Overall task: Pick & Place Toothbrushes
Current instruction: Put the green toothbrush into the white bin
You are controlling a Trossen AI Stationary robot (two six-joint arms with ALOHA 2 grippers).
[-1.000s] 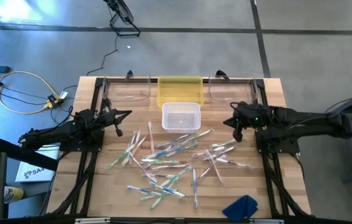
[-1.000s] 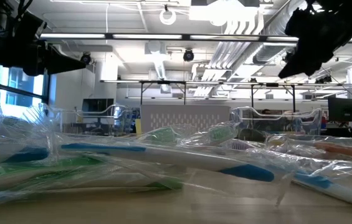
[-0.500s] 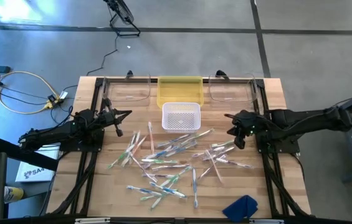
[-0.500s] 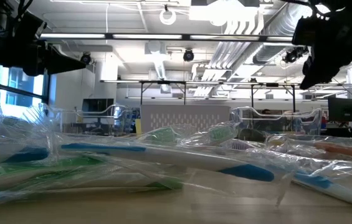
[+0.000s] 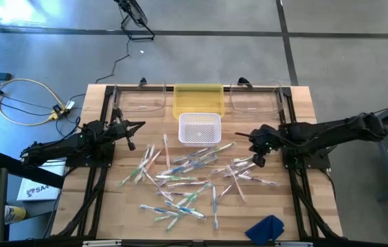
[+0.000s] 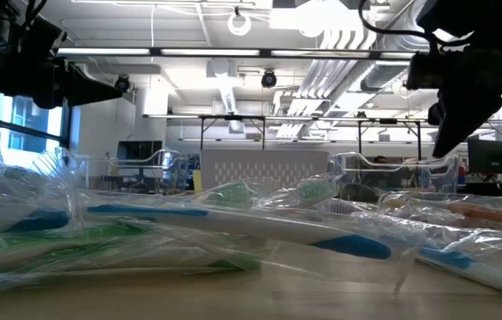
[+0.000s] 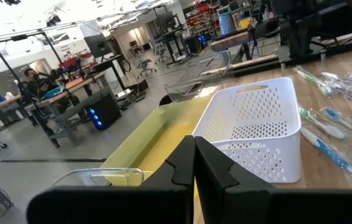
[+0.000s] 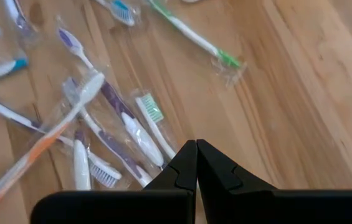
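- Wood-topped table carries the toothbrushes, scattered loose across its middle and near half, many in clear wrappers; none lies in the white basket at the far middle, so the sorting looks barely begun.
- Right gripper hangs just above the right fringe of the pile, fingers pressed together and holding nothing; its wrist view looks down on a cluster of wrapped brushes, one with a purple handle, one orange.
- Left gripper waits at the pile's far-left edge, tips also closed and empty, pointing toward the basket and the yellow tray behind it.
- Step in hand, as I judge it: the right arm's approach to a first pick. Next it needs the fingers spread, one brush singled out, and a descent square across its handle.
- Crossing, overlapping brushes and slippery wrappers risk a double grab; an outlying brush would be safer.
- Bare wood lies open to the right of the pile, and the basket stands close by. The blue cloth sits well clear at the near edge.
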